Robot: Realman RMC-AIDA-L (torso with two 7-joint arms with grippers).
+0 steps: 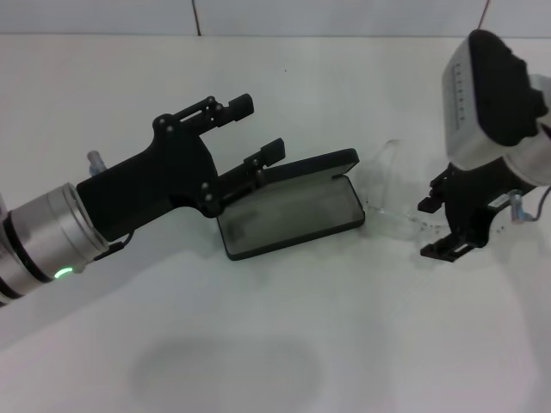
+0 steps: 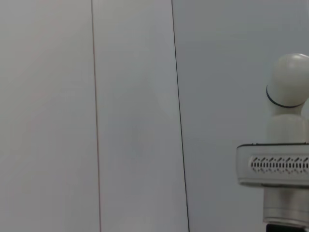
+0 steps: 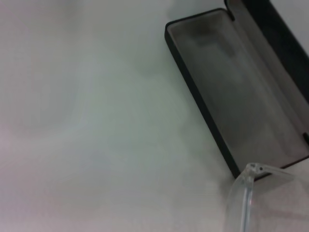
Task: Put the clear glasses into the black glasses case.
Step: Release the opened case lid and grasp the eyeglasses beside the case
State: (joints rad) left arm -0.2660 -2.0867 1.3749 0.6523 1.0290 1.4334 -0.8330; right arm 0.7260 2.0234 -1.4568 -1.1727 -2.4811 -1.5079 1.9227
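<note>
Wide white table (image 1: pixel 284 344) underneath. Left end effector (image 1: pixel 250 129), fingers spread wide, hovering at the raised lid of the open rectangular black hard glasses case (image 1: pixel 293 215), grey lining bare. Right end effector (image 1: pixel 439 228) poised over the clear wraparound plastic glasses (image 1: pixel 392 202) just beside the case; its fingers are wide open; can't tell whether they're moving. Light, slippery, springy, probably scratch-prone; best pinched at the bridge.

You have a black glasses case (image 1: pixel 297 202) with grey lining, clear glasses (image 1: pixel 392 206) beside it, black grippers on silver-grey arms, and a white table (image 1: pixel 344 344).
</note>
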